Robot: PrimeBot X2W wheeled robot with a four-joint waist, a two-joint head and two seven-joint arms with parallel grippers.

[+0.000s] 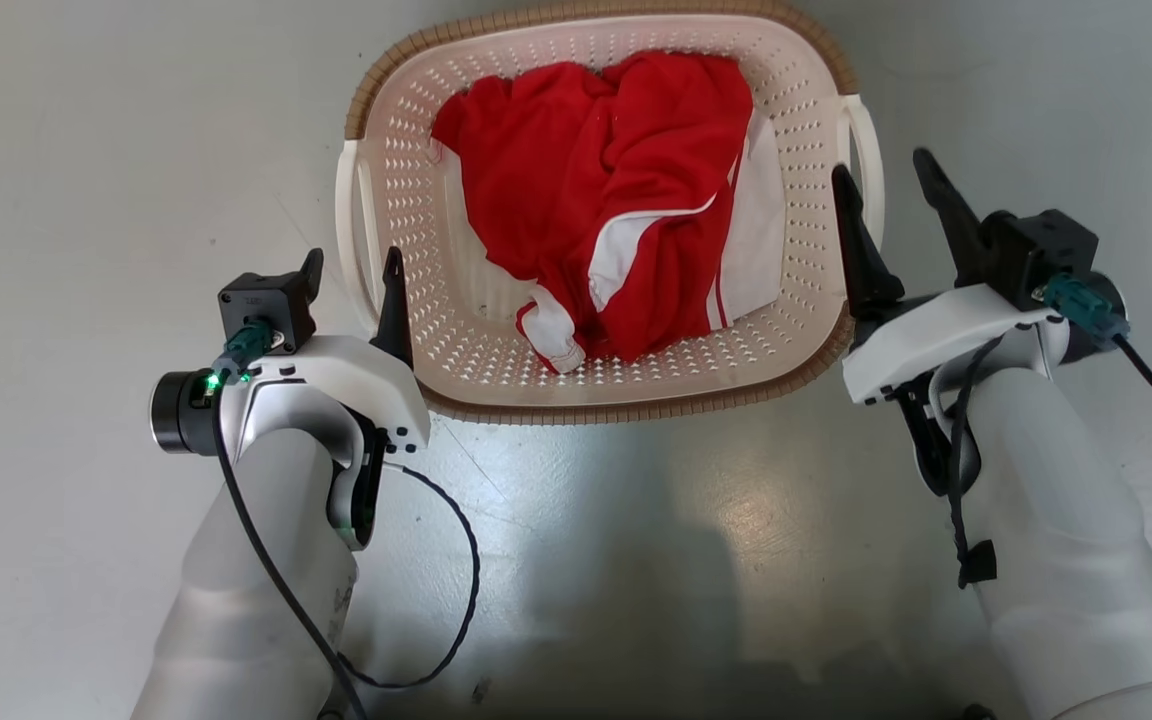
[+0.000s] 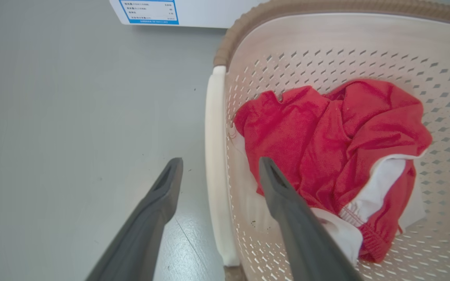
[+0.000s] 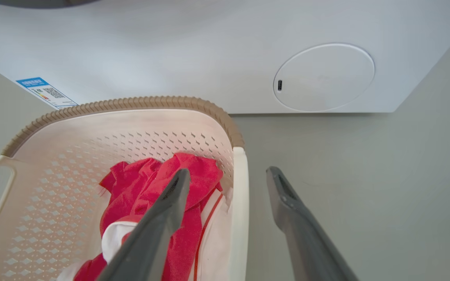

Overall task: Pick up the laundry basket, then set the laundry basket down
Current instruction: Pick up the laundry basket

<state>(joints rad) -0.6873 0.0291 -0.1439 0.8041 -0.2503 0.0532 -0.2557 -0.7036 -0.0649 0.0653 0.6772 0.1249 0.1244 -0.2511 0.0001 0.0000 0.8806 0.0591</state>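
Observation:
The laundry basket (image 1: 636, 405) is cream with perforated walls and a brown woven-look rim, and stands on the grey floor at top centre of the head view. A red and white garment (image 1: 596, 200) lies inside it. My left gripper (image 1: 353, 272) is open, one finger inside and one outside the basket's white left handle (image 1: 344, 215). My right gripper (image 1: 884, 170) is open and straddles the white right handle (image 1: 872, 140) the same way. In the left wrist view the left gripper (image 2: 221, 164) brackets the handle (image 2: 213, 128) without touching it. The right gripper (image 3: 229, 173) does likewise around its handle (image 3: 240, 203).
A white washing machine (image 3: 248, 58) with a round cover (image 3: 324, 76) stands just beyond the basket, and its blue label (image 2: 149, 11) also shows. Bare grey floor (image 1: 86, 150) lies on both sides of the basket and in front of it.

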